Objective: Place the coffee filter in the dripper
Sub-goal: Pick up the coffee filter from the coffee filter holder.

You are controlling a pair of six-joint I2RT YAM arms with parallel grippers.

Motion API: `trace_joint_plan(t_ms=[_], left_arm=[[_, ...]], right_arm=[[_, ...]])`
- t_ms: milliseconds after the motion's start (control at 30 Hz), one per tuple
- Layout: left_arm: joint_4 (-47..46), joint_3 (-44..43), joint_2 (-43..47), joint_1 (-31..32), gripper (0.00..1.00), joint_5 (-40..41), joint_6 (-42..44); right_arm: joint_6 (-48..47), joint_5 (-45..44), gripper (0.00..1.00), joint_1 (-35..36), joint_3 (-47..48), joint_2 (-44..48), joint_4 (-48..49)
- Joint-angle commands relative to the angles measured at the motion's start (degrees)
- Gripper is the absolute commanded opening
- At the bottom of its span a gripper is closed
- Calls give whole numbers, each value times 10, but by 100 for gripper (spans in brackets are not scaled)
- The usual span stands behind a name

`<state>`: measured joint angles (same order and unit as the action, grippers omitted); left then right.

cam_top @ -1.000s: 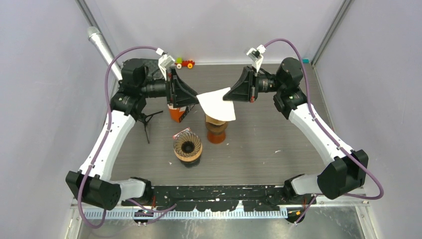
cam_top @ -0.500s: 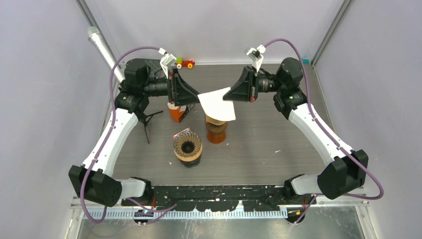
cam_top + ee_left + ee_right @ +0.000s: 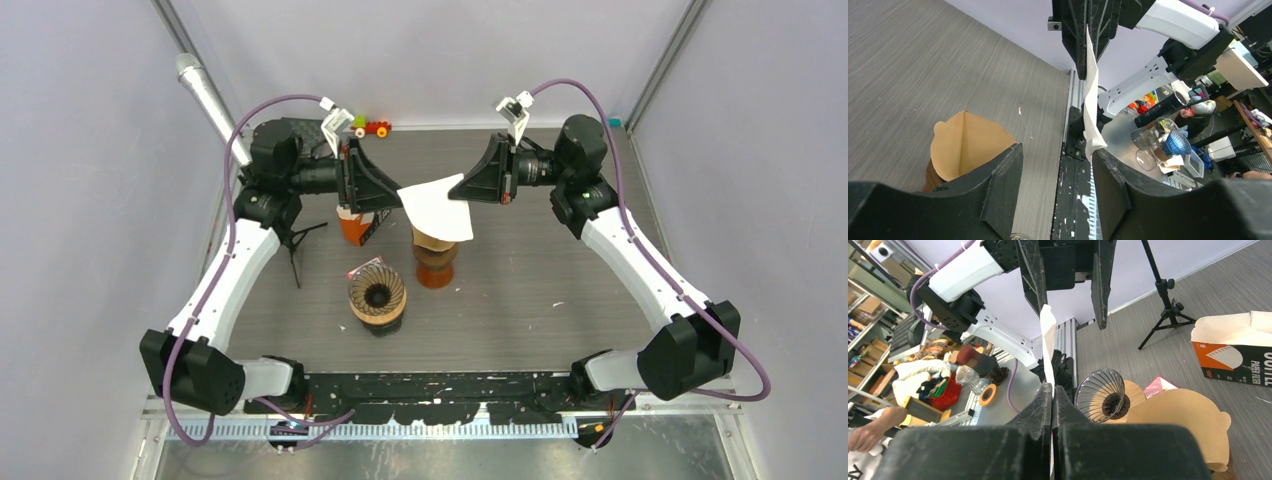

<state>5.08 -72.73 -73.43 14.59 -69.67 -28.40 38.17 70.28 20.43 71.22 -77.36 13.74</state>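
Coffee filter (image 3: pixel 440 210): white, held in the air between the two arms, above a brown paper cone (image 3: pixel 433 240) and well apart from the dripper.
Right gripper (image 3: pixel 1052 389): jaws clamped on one edge of the filter.
Left gripper (image 3: pixel 397 200): jaws spread, the filter's opposite edge right at the tip of one jaw (its wrist view shows a gap only to the other).
Dripper (image 3: pixel 377 293): ribbed glass, upright on the surface (image 3: pixel 560 260), nearer the bases.
Orange box (image 3: pixel 355 226): under the left gripper.
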Motion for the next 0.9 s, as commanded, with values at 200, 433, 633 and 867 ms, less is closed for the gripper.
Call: trace_joint_plan(t_ms=[200, 433, 633, 867], left_arm=[[-62, 2, -10, -2, 55, -16, -33], [-75, 9, -14, 3, 55, -21, -39], [-84, 21, -13, 6, 55, -28, -40], [-103, 30, -12, 8, 55, -28, -46]], right_arm=[[-17, -9, 0, -2, 10, 9, -6], [-17, -15, 1, -2, 9, 6, -6], [-22, -28, 0, -3, 10, 6, -13], [-58, -46, 0, -4, 18, 2, -63]])
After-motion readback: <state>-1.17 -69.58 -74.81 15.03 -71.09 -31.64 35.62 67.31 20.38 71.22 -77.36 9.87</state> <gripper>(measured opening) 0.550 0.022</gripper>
